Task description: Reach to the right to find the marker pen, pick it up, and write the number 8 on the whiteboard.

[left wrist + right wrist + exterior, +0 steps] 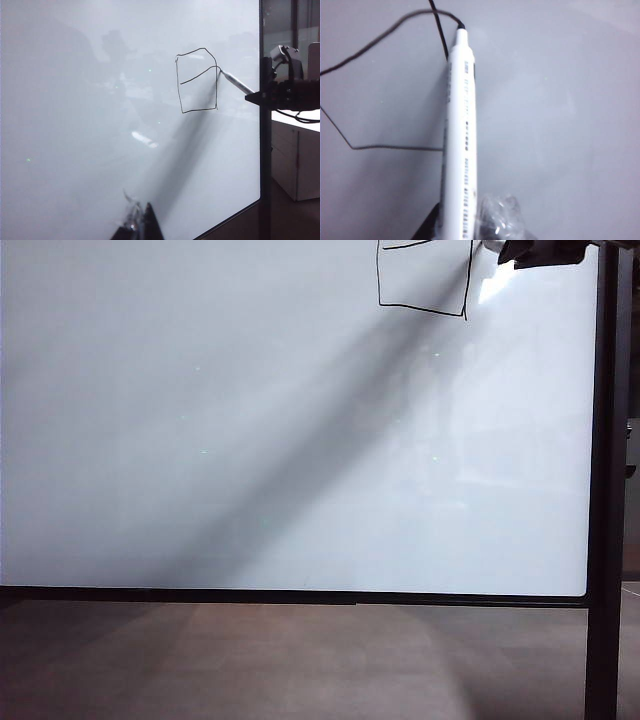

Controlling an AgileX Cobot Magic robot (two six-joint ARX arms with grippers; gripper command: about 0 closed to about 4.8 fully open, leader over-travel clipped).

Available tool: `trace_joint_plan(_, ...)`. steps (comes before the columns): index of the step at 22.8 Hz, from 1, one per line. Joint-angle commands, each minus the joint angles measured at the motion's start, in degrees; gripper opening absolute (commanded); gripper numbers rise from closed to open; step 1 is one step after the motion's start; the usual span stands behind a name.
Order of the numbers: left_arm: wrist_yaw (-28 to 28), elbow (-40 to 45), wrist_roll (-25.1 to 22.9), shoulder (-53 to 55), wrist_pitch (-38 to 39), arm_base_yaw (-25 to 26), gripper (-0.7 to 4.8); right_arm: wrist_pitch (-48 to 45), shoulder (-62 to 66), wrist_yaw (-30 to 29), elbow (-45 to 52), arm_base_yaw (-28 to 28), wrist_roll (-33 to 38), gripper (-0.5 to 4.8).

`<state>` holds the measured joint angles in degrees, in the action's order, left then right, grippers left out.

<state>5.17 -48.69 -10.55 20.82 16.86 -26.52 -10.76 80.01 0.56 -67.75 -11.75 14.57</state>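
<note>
One pen (461,135) sits pinched in the right gripper (470,225), its tip touching the whiteboard (250,440) at the crossbar's end on the boxy 8 (197,80). The left gripper (137,225) hangs low, well apart from the figure; it is shut on nothing.

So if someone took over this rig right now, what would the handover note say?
Right gripper: shut on the marker pen, tip at the whiteboard where the number 8 has its crossbar's right end.
Left gripper: idle, low before the board; it is shut on nothing.
Done: pen picked up, boxy 8 drawn near the board's top right.
Left: check the strokes close, lift the pen away.
</note>
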Motion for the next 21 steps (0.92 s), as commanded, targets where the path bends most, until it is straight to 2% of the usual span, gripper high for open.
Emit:
trace_joint_plan(1, 0.09, -0.2, 0.02, 0.07, -0.7, -0.02, -0.05, -2.03, -1.68, -0.55, 0.79, -0.57, 0.44, -0.05)
trace_joint_plan(10, 0.04, -0.2, 0.02, 0.07, -0.72, -0.02, -0.05, -1.01, -6.49, -1.33, 0.83, -3.54, 0.37, -0.05)
trace_joint_plan(14, 0.09, -0.2, 0.02, 0.04, -0.72, 0.17, -0.05, 2.14, -8.74, -1.42, 0.87, -4.9, 0.22, -0.05)
trace_joint_plan(21, 0.2, -0.17, 0.02, 0.02, -0.7, 5.09, -0.05, 2.67, -16.35, 0.85, 4.7, -8.92, -0.26, -0.05)
